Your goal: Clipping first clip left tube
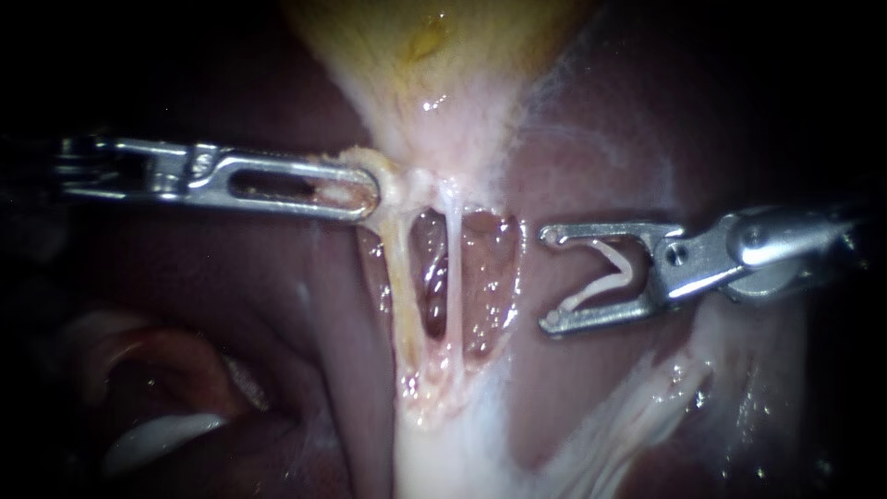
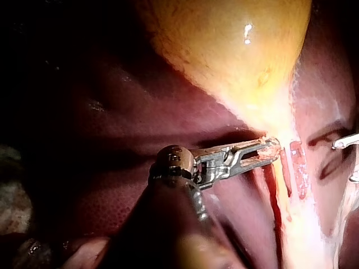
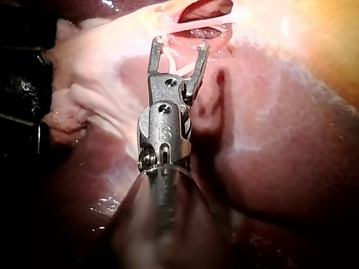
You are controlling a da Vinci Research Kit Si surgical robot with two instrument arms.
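— Looking for the left tube (image 1: 403,277)? It stands bare below the gallbladder (image 1: 434,55), beside the thin right tube (image 1: 455,268).
— And the pincers?
— The left pincer (image 1: 370,196) clamps the gallbladder's pale base. The right pincer (image 1: 546,277) gapes with a clip (image 1: 601,288) seated in it, apart from both tubes.
— Risk?
— The right tube lies between, so the clip could catch it too. If the left grip slips, I'd expect the target to slacken.
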